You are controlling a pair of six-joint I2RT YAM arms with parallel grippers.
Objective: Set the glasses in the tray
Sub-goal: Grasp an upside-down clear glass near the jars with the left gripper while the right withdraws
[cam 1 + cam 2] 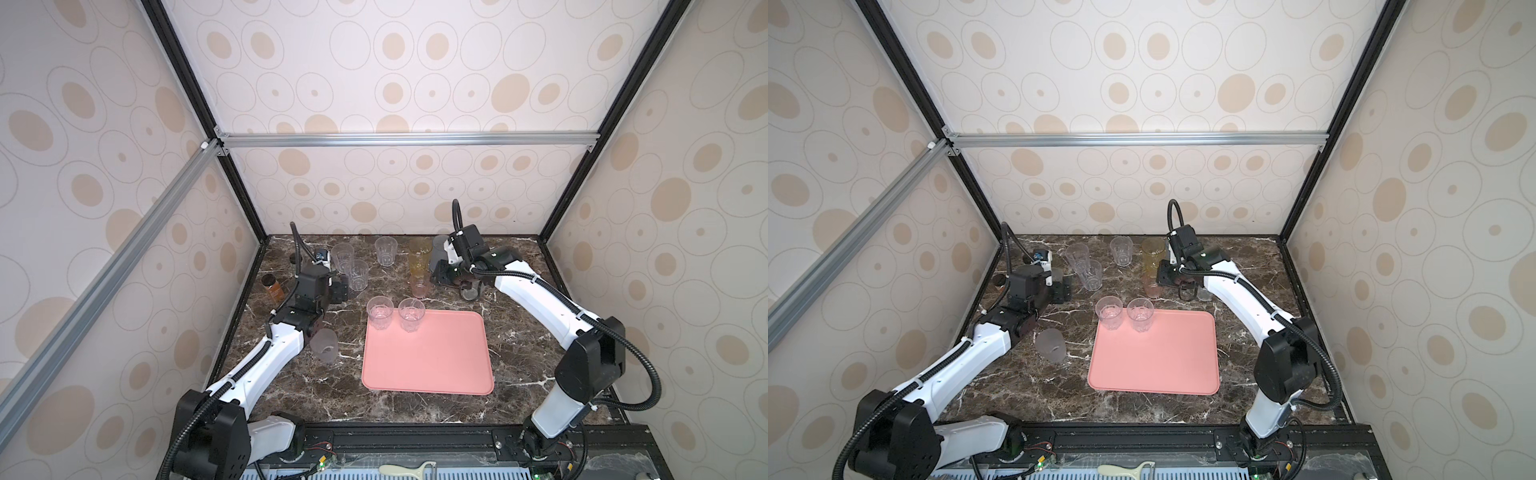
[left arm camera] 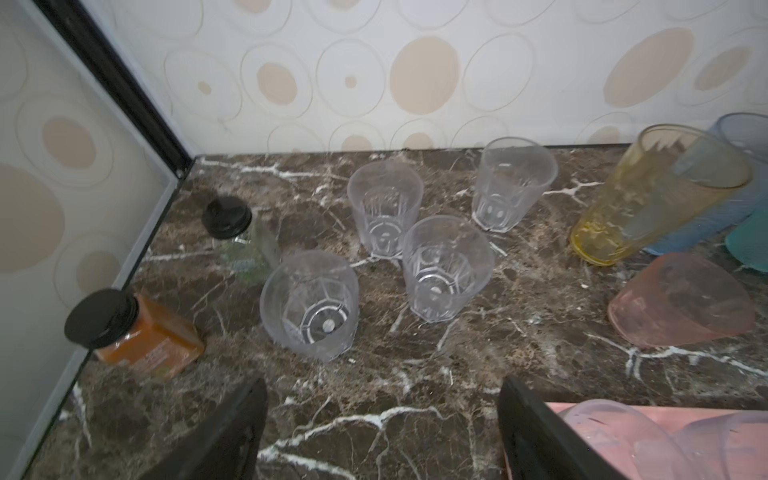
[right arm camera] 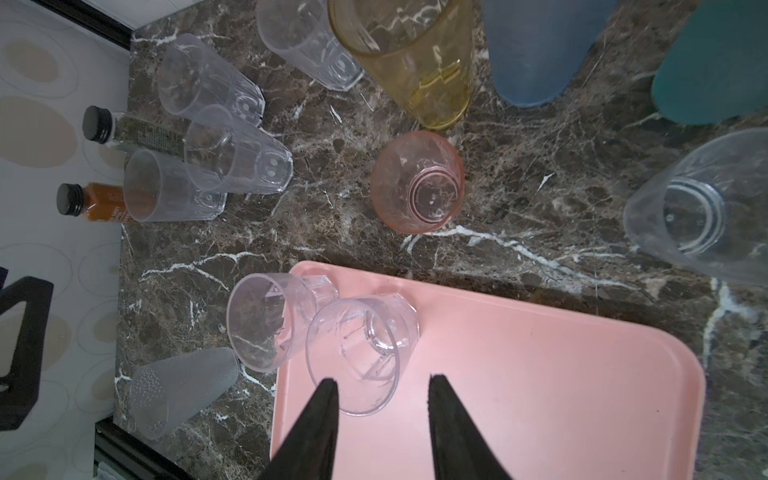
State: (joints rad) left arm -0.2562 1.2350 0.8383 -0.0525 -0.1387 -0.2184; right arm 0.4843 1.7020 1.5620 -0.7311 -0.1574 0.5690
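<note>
**Two glasses in the tray, the others out on the marble**

The salmon-pink tray (image 1: pixel 428 357) lies flat near the front of the marble table (image 1: pixel 316 386). Most of the tray is bare. At its far corner on the left arm's side, one clear glass (image 1: pixel 380 312) stands right at the corner. A second clear glass (image 1: pixel 411 314) stands just beside it, further inside the rim.

A frosted glass (image 1: pixel 324 345) stands on the table beside the tray, close under the left forearm.

The left gripper (image 2: pixel 382 382) hovers over bare marble beyond the tray's far left corner. Its fingers are spread wide with nothing between them.

The right gripper (image 3: pixel 381 378) hangs above the table past the tray's far edge. Its fingers are partly apart and grip nothing. In the right wrist view, the rim of the second clear glass shows below the gap.

Beyond the left gripper, four clear ribbed glasses (image 2: pixel 446 266) stand upright in a loose group.

Toward the middle, a pink glass (image 3: pixel 417 180) stands between the tray's far edge and a tall amber glass (image 3: pixel 407 54). A blue glass (image 3: pixel 536 50) and a teal glass (image 3: pixel 715 62) stand beside the amber one, near the back wall. A smooth clear glass (image 3: pixel 698 208) stands near them, off the tray.

In the far left corner, an orange bottle (image 2: pixel 141 332) and a green-labelled bottle (image 2: pixel 237 232), both black-capped, stand by the side wall.
</note>
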